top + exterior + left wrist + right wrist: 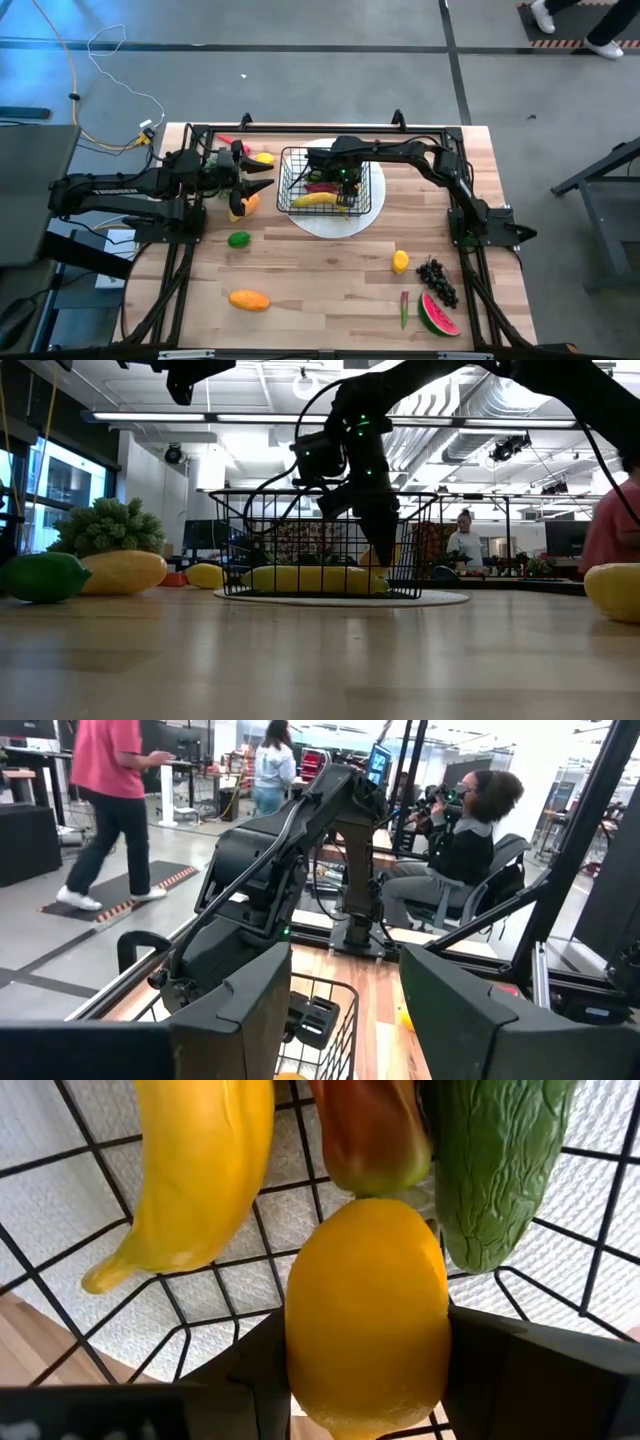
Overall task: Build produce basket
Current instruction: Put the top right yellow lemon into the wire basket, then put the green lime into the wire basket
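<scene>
The right gripper [336, 177] reaches down into the wire basket [293, 160], its fingers closed on a lemon [366, 1320] just above the mesh floor. The lemon's long axis runs along the fingers, with banana [195, 1175] and cucumber [490, 1165] lying just ahead. The left gripper [258, 186] waits beside the basket, seemingly half open and empty.

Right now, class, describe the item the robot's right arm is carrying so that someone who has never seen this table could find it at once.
Start at the black wire basket on the white plate at the table's far middle. The right end effector reaches down inside it, shut on a lemon. Beside the long banana, the red piece and the green cucumber, it alone is a plump yellow oval.
</scene>
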`<state>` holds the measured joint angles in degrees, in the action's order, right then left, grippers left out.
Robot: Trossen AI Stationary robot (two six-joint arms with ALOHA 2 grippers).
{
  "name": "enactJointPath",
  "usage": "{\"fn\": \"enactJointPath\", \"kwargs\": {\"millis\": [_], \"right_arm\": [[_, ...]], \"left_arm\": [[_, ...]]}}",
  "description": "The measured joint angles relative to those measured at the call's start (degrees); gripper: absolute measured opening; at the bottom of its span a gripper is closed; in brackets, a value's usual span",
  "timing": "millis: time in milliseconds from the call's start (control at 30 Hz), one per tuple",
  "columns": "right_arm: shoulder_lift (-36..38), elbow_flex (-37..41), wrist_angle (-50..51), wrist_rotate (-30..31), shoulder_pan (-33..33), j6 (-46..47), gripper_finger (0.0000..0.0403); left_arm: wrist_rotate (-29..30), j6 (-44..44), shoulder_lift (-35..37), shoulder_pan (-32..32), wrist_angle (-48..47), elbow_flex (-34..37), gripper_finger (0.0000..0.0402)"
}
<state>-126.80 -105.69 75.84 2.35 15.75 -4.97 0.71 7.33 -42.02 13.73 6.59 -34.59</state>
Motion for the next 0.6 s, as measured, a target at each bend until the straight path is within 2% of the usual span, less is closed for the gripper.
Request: {"fn": "enactJointPath", "kwargs": {"millis": [200, 467, 600], "right_arm": [[0.0, 0.0, 0.2, -0.7, 0.0, 0.1, 0.0174], [0.0, 0.0, 0.3, -1.7, 0.0, -0.4, 0.0247], [0.1, 0.0, 1.6, -0.7, 0.0, -1.1, 0.0267]], "left_arm": [[0.2, 0.0, 0.0, 0.0, 0.0, 0.0, 0.0179], [0.2, 0.0, 0.0, 0.0, 0.0, 0.0, 0.0179], [0.2, 0.0, 0.0, 0.0, 0.0, 0.0, 0.0179]]}}
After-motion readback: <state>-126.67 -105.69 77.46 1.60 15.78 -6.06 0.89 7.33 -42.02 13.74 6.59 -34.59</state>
